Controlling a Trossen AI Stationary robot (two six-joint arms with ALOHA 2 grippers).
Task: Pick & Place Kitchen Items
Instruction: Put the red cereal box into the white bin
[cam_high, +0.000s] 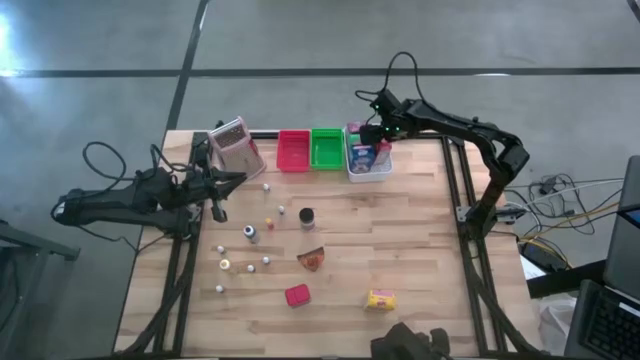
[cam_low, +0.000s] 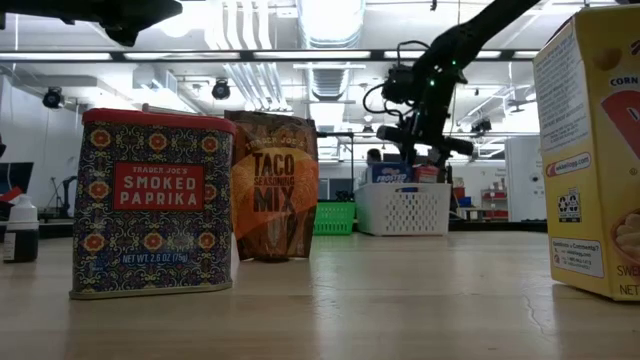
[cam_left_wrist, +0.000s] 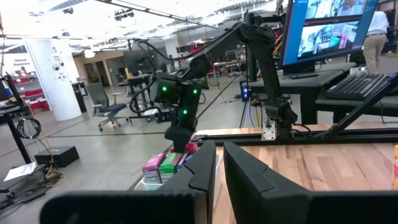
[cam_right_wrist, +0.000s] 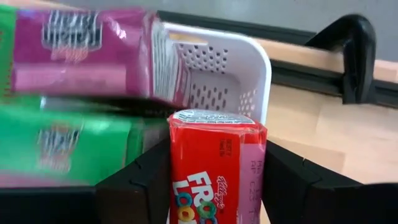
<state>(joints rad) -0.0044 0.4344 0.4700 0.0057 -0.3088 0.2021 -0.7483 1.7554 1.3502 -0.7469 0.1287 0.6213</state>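
My right gripper (cam_high: 372, 140) is over the white basket (cam_high: 368, 172) at the table's far edge, shut on a red cereal box (cam_right_wrist: 214, 168). Pink (cam_right_wrist: 81, 56) and green (cam_right_wrist: 68, 146) packets lie in the basket beside the box. On the table stand a dark jar (cam_high: 306, 217) and tiny pale bottles (cam_high: 250, 232), and there lie an orange-brown wedge (cam_high: 312, 259), a red packet (cam_high: 297, 295) and a yellow packet (cam_high: 380, 299). My left gripper (cam_high: 218, 186) waits at the table's left edge, its fingers (cam_left_wrist: 208, 177) a narrow gap apart, touching nothing. My right gripper pinches the red cereal box between its two fingers (cam_right_wrist: 140, 180), one on each broad side (cam_right_wrist: 177, 177). It comes from above, pointing down into the white basket. The box stands upright in the hold; whether its lower end rests on the basket floor is hidden.
A red tray (cam_high: 293, 150) and a green tray (cam_high: 326, 148) sit left of the basket on the far edge. A pinkish box (cam_high: 238, 145) stands near the far left corner. Close to the low camera are a paprika tin (cam_low: 155, 205), a taco mix bag (cam_low: 272, 185) and a yellow box (cam_low: 590, 150).
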